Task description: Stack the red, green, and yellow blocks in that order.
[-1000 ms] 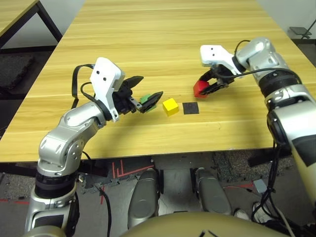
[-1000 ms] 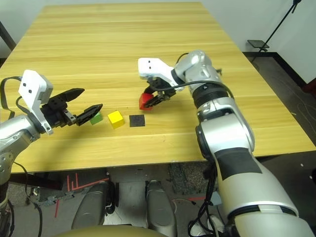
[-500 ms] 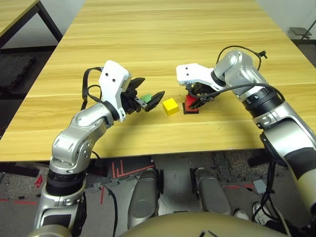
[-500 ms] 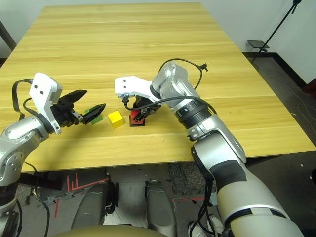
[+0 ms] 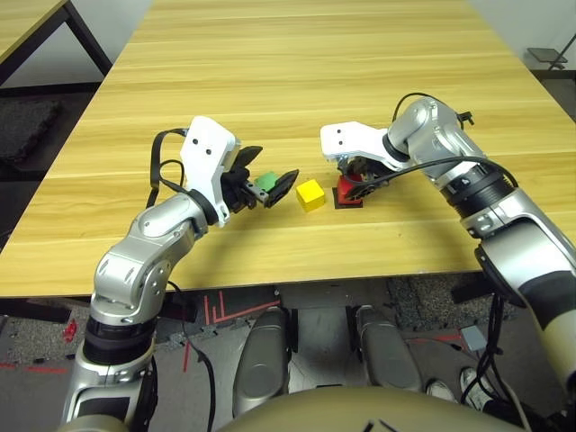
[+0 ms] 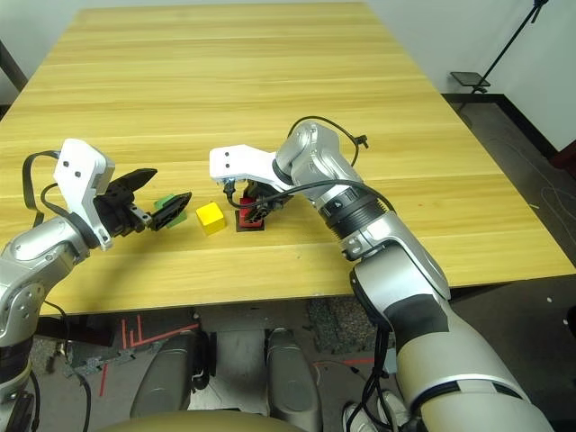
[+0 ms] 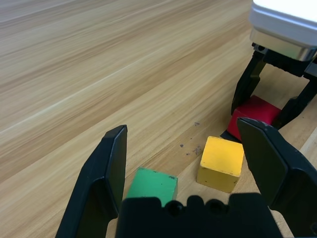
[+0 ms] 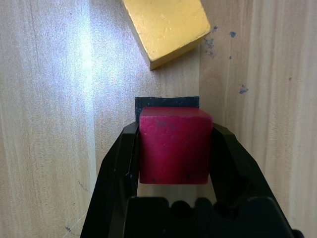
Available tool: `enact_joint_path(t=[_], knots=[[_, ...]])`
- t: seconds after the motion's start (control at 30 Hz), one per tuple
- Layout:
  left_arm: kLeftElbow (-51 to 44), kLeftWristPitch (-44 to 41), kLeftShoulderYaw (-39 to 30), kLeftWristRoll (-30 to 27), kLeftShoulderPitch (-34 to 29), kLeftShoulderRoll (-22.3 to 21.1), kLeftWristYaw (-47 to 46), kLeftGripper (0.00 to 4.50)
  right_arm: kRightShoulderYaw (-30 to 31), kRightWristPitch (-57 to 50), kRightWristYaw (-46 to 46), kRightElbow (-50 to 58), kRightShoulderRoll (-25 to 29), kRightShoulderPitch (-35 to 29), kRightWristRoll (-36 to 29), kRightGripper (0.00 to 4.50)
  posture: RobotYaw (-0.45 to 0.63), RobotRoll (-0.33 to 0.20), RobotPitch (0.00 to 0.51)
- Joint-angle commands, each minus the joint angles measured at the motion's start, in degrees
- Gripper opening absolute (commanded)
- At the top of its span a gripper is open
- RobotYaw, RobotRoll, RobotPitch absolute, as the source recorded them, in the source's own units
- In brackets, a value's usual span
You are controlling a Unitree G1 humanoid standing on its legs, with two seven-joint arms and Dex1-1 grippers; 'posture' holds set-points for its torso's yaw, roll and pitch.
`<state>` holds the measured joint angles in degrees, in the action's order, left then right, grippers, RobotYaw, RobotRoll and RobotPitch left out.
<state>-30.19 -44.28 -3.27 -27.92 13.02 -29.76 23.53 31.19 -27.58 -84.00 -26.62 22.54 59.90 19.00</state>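
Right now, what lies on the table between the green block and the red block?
The yellow block lies between the green block and the red block, apart from both; the left eye view shows this.

A light wooden tabletop (image 5: 297, 72) of lengthwise planks carried a flat black square patch (image 8: 167, 102) toward its near edge, about midway along it. A few small dark specks (image 7: 190, 146) marked the wood close to that patch.

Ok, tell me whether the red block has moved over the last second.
Yes. The red block went from beyond the black patch down onto it, beside the yellow block, held in the right gripper.
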Motion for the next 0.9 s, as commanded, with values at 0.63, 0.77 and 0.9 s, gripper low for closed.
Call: enact_joint_path(t=[0.63,0.77,0.9], knots=[[14.48,6.43,5.22,6.13,3.43,-9.78,13.60,4.50,-28.95,7.93,-1.55,-21.61,10.63,9.90,-24.49,4.49,0.39,-0.200,0.068],[21.38,11.84,8.11,9.17,5.78,-9.49,18.07,4.50,-31.93,7.21,0.77,-17.90,11.79,5.10,-27.21,4.49,0.33,-0.182,0.061],[26.73,14.81,10.09,11.47,7.91,-8.32,20.35,4.50,-33.98,2.23,4.68,-10.29,12.58,-0.30,-29.84,4.49,0.27,-0.168,0.059]])
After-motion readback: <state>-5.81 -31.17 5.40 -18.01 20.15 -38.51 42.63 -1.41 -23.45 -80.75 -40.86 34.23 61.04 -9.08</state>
